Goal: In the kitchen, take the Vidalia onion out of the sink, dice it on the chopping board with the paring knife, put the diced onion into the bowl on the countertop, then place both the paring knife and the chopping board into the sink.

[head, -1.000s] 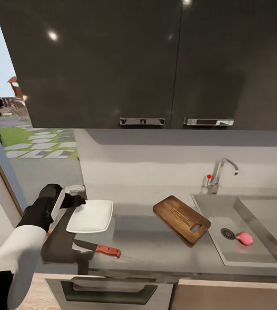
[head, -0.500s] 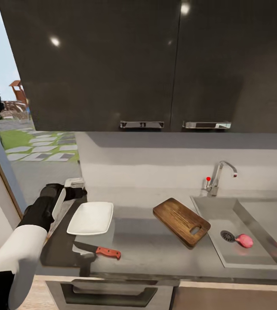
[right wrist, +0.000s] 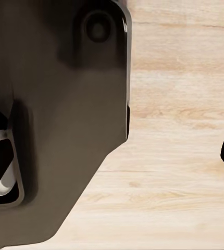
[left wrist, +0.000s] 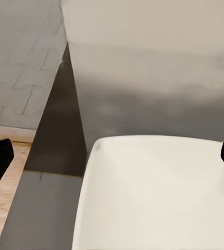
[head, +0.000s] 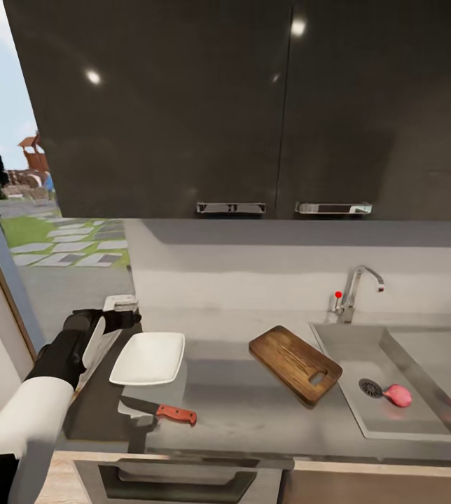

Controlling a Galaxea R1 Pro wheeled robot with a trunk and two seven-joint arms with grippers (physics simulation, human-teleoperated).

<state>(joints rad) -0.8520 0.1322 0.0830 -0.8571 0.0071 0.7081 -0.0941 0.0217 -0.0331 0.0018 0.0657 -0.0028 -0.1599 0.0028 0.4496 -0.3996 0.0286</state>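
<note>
The pinkish Vidalia onion [head: 398, 395] lies in the sink [head: 337, 350] beside the round drain. On the countertop [head: 239, 402], the dark wooden chopping board [head: 295, 362] lies at an angle just left of the sink. The white bowl [head: 148, 358] sits at the left. In front of it is the paring knife [head: 159, 410], its reddish handle pointing right. My left gripper [head: 122, 318] hovers at the bowl's left rim. In the left wrist view the gripper [left wrist: 112, 161] is open over the bowl [left wrist: 153, 192]. My right gripper [right wrist: 112, 159] is open, low over wooden floor.
A chrome faucet [head: 357, 288] with a red-tipped lever stands behind the sink. Dark wall cabinets [head: 253, 105] hang above the counter. An opening at the left shows paving and grass outdoors [head: 64, 238]. The robot's dark base [right wrist: 54, 130] shows in the right wrist view.
The head camera has shifted a little. My left gripper has moved slightly up and back from over the bowl's rim. Onion, board, knife and bowl stay put.
</note>
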